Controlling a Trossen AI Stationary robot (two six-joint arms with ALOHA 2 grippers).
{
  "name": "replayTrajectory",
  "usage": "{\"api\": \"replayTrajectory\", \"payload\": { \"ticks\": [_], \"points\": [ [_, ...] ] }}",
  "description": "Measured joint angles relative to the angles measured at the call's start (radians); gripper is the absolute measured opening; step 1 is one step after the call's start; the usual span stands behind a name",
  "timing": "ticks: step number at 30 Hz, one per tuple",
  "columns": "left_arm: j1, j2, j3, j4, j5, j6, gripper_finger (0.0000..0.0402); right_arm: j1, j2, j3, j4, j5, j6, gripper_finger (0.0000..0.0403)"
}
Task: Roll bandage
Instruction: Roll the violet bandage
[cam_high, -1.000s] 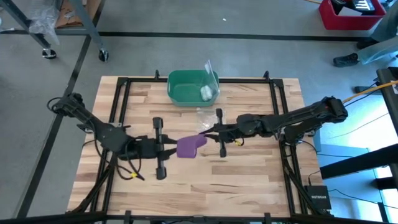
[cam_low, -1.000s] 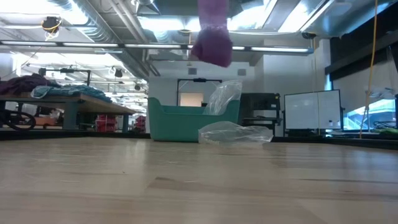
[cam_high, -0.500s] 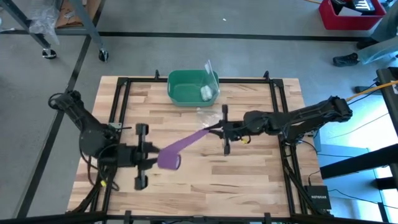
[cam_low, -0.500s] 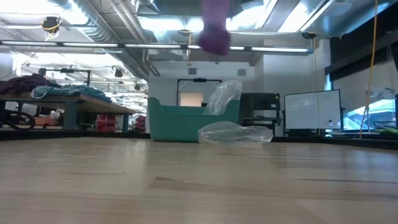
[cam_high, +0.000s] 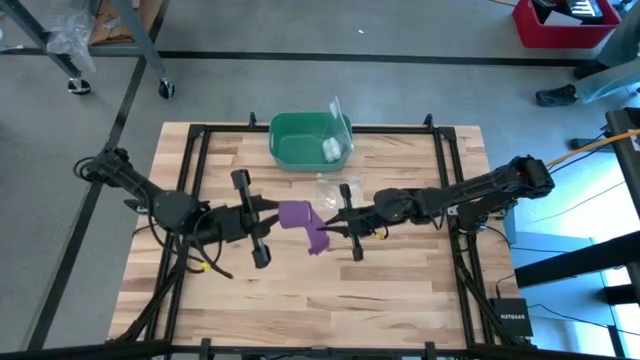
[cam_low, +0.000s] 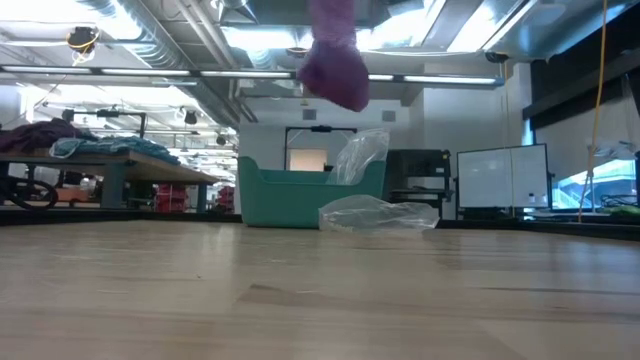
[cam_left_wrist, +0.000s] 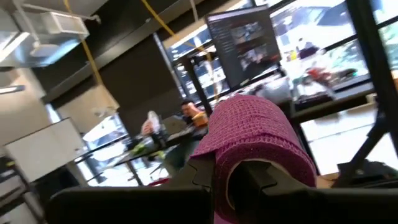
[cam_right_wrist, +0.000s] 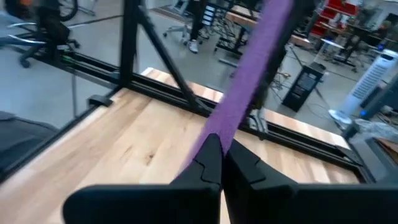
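Bandage hangs in the air over mid-desk, slack again: half a second ago it was stretched long, now the left tool, clenched on the roll, is back near the right tool, which pinches the free strip. Looks like another wrap going on. Left wrist view shows the wound roll's weave; right wrist view shows the flat tail.

light: bright, even overhead | glare: ceiling lights | blur: left wrist view
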Motion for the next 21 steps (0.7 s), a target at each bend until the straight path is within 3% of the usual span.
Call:
{"api": "replayTrajectory", "payload": {
  "ticks": [15,21],
  "points": [
    [0.010,0.000,0.000,-0.047,-0.237,0.223,0.0014,0.152,-0.002,0.000,0.046,0.035,-0.023,0.0002],
    [0.021,0.012,0.000,-0.146,-0.325,0.279,0.0014,0.225,-0.002,0.072,0.035,0.067,-0.081,0.0002]
  ]
}}
